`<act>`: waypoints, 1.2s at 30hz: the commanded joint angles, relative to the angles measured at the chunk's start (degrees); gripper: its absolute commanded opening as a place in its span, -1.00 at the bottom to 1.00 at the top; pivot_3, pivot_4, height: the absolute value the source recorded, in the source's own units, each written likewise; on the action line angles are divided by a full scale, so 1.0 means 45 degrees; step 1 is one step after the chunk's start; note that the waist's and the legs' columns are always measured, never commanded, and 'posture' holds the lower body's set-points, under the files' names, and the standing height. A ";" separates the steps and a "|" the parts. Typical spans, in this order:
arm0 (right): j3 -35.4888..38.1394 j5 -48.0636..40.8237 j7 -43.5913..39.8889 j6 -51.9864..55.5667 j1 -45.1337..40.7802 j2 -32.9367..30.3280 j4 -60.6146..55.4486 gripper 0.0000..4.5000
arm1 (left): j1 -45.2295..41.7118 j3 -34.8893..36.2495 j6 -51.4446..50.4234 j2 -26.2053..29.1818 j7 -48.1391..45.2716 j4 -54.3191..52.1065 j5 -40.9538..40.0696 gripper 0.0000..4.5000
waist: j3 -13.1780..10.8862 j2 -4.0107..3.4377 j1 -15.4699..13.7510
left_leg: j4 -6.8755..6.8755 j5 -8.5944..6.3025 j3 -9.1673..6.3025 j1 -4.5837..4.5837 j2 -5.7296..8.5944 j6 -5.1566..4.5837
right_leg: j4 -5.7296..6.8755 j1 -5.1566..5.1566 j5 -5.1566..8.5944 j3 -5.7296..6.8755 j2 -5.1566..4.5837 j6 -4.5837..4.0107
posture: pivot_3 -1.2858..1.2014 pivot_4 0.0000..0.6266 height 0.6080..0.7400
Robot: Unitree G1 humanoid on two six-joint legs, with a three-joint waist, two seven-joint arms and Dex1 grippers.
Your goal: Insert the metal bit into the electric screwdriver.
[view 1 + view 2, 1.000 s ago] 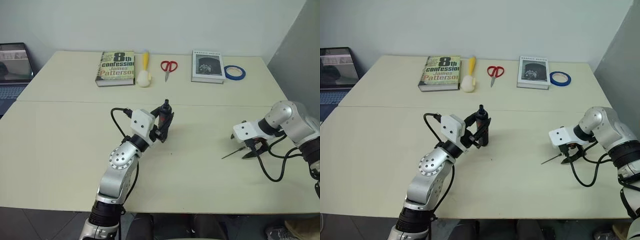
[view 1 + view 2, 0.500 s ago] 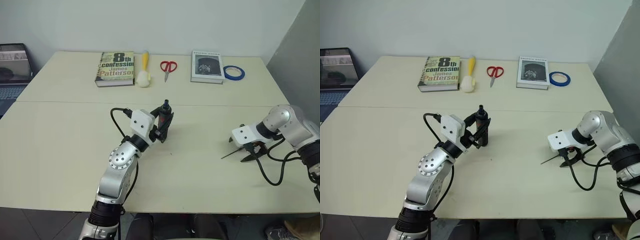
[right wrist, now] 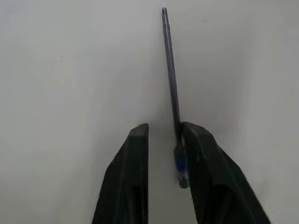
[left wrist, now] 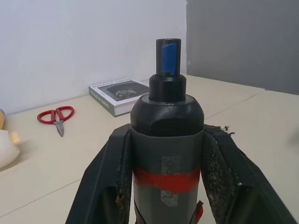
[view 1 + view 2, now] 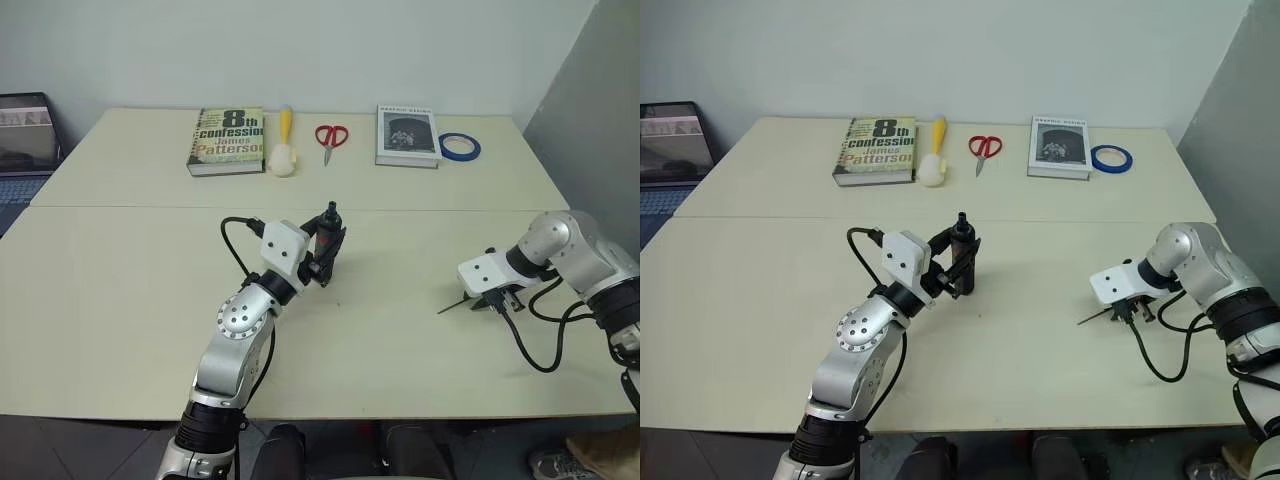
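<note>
Metal bit (image 3: 170,70), thin, stiff, slippery: right fingers (image 3: 202,158) nearly clenched around its blue end; left fingers (image 4: 223,168) clamp the screwdriver (image 4: 167,140).

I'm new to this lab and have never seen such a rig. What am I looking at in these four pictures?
This is a humanoid robot with two arms, working at a cream table. The two wide pictures come from cameras in its head, looking down. The two close-ups come from a camera on each wrist.

The left end effector is shut on the slim black electric screwdriver with a red band, held tip up. The right end effector points down at the thin grey metal bit lying on the table, with its fingers narrowly apart on either side of it.

Along the far edge lie a paperback book, a yellow-handled white brush, red scissors, a grey book and a blue tape roll.
</note>
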State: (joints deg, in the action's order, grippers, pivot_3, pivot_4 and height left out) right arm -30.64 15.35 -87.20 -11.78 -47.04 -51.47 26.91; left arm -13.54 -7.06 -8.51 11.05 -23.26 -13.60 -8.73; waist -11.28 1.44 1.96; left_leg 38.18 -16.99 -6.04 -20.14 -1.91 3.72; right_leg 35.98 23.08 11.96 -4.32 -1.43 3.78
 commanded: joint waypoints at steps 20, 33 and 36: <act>0.3284 -0.2869 -0.0126 0.4145 -0.0105 -0.0418 -0.3030 -1.00 | -0.2173 0.0173 -0.0434 -0.0417 -0.0352 -0.0498 -0.0826 -0.26 | -0.0028 -0.0035 -0.0031 | -0.0033 0.0031 -0.0027 -0.0067 0.0014 0.0007 | -0.0002 0.0046 -0.0033 -0.0003 -0.0001 0.0031 | 0.03 -0.52 1.00; 0.9542 -0.8606 0.6773 1.1916 0.2284 0.3302 -0.9211 -1.00 | -0.1712 -0.0244 0.1082 -0.1192 0.0387 0.1264 0.0334 -0.26 | -0.0027 -0.0034 -0.0059 | -0.0041 0.0029 -0.0045 -0.0149 0.0038 0.0008 | -0.0015 0.0089 -0.0021 0.0028 -0.0030 0.0008 | 0.03 -0.52 1.00; 1.0091 -0.9204 0.8566 1.2428 0.2260 0.4550 -1.0019 -1.00 | -0.1449 -0.0274 0.1402 -0.1125 0.0330 0.1572 0.0479 -0.26 | -0.0027 -0.0035 -0.0052 | -0.0045 0.0030 -0.0047 -0.0145 0.0039 0.0007 | -0.0007 0.0091 -0.0008 0.0029 -0.0028 0.0040 | 0.03 -0.52 1.00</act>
State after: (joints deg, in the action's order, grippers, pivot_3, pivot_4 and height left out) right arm 11.77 -23.44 -53.87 43.02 -36.16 -32.46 -14.16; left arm -19.86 -8.17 -4.83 6.23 -21.89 -5.42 -6.97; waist -11.40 1.28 1.72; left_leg 37.98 -16.86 -6.26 -20.79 -1.74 3.75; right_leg 35.97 23.49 11.97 -4.19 -1.55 4.05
